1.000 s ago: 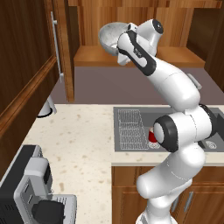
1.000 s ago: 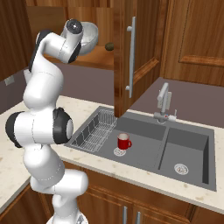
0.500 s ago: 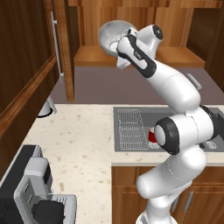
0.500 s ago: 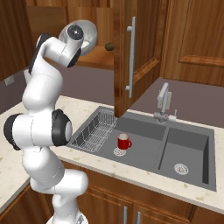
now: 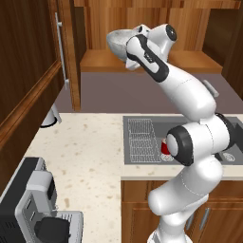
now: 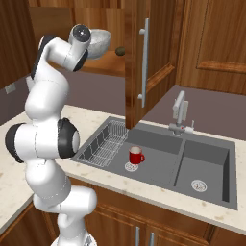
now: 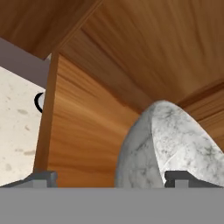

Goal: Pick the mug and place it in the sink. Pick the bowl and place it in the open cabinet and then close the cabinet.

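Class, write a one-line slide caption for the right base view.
Red mug sits in the sink while the arm holds the speckled bowl at the open cabinet.

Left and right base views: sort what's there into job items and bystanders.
Job items: mug, standing in the sink; bowl at the open cabinet, by the gripper; cabinet door, not yet shut.

Bystanders: wire rack, faucet, coffee machine.

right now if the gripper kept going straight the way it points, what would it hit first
Most likely the bowl, which sits right between the open fingers at the gripper. Past it is the cabinet's wood interior, though depth is hard to judge.
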Tool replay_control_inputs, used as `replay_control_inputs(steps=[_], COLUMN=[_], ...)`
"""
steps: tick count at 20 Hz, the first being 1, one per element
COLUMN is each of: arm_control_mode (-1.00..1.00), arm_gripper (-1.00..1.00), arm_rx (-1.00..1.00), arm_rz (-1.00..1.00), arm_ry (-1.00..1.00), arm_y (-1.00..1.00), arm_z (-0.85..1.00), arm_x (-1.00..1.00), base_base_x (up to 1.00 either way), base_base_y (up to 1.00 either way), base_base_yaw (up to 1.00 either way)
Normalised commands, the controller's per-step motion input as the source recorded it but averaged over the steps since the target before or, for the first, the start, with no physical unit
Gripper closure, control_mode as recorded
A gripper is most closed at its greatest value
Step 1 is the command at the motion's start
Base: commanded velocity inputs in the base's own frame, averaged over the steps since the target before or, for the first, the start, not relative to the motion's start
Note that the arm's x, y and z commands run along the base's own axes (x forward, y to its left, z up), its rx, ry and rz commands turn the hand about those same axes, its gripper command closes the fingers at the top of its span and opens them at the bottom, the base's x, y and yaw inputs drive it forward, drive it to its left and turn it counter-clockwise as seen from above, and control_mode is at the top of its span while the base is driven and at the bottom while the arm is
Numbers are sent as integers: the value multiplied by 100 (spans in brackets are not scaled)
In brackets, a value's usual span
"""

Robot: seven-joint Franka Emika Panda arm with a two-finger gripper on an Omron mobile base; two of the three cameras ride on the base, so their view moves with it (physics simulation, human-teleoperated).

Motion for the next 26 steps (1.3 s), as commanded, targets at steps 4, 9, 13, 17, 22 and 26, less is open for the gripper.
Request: replay_control_inputs(steps=[4, 9, 13, 17, 22, 26], arm_control_mode=[-100, -100, -100, -100, -100, -100], arm_gripper=[-100, -100, -100, -100, -100, -100], arm_rx=[0, 0, 0, 0, -2, -1], arm_rz=[0, 0, 0, 0, 0, 0], arm_ry=[-12, -14, -2, 11, 20, 9], arm_y=[0, 0, 0, 0, 6, 0], arm_z=[42, 31, 21, 25, 5, 14], arm_x=[0, -3, -39, -64, -76, -89], base_base_x=[0, 0, 0, 0, 0, 0], base_base_y=[0, 0, 0, 0, 0, 0], base_base_yaw=[0, 0, 0, 0, 0, 0])
